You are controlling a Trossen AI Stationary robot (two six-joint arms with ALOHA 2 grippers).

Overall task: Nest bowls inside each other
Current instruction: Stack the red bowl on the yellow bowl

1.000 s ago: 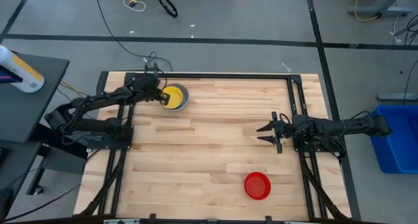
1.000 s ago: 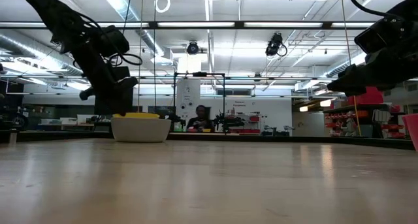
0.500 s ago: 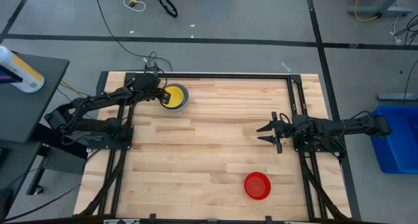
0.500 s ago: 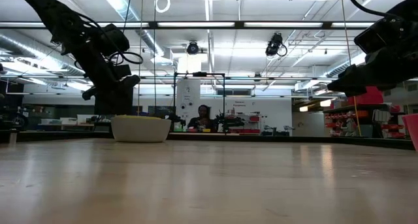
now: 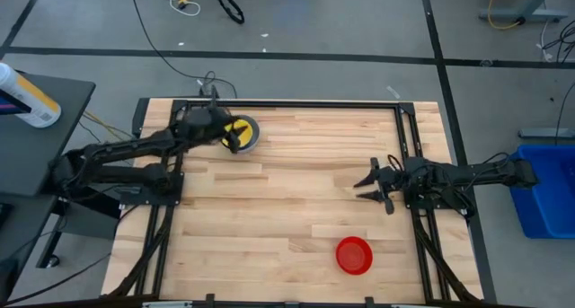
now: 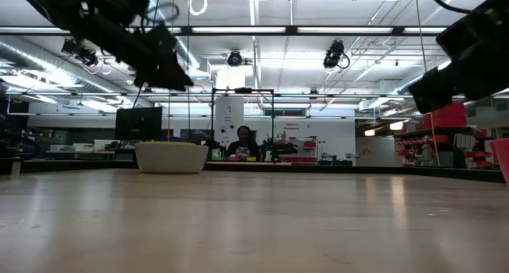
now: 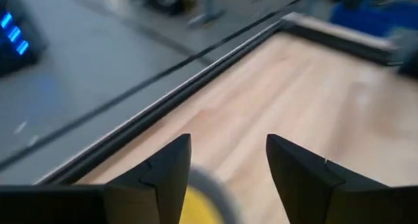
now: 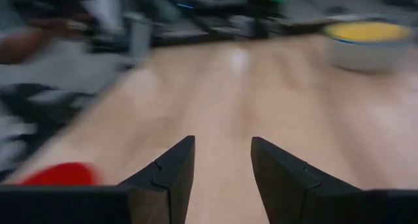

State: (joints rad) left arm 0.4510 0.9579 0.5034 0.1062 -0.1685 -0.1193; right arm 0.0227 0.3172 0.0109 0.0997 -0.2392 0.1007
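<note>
A yellow bowl [image 5: 243, 129] sits nested in a grey bowl [image 5: 254, 134] at the table's far left; in the low view the stack [image 6: 171, 157] rests on its base. My left gripper [image 5: 234, 139] hovers open above the stack's left side, raised clear of it [image 6: 181, 80]. In the left wrist view the yellow bowl [image 7: 196, 208] shows low between the open fingers. A red bowl [image 5: 354, 255] stands alone near the front right. My right gripper [image 5: 365, 188] waits open at mid right, holding nothing.
Bare wooden tabletop [image 5: 296, 191] lies between the stack and the red bowl. Black frame rails [image 5: 409, 137] run along the table's sides. A blue bin [image 5: 546, 191] stands off the table to the right. In the low view a person [image 6: 243, 142] sits in the room beyond.
My left gripper has let go of the yellow bowl, risen well above the stack and tipped up toward level. The yellow bowl, whose rim stood above the grey bowl, has sunk down into it. My right gripper has turned slightly in place.
</note>
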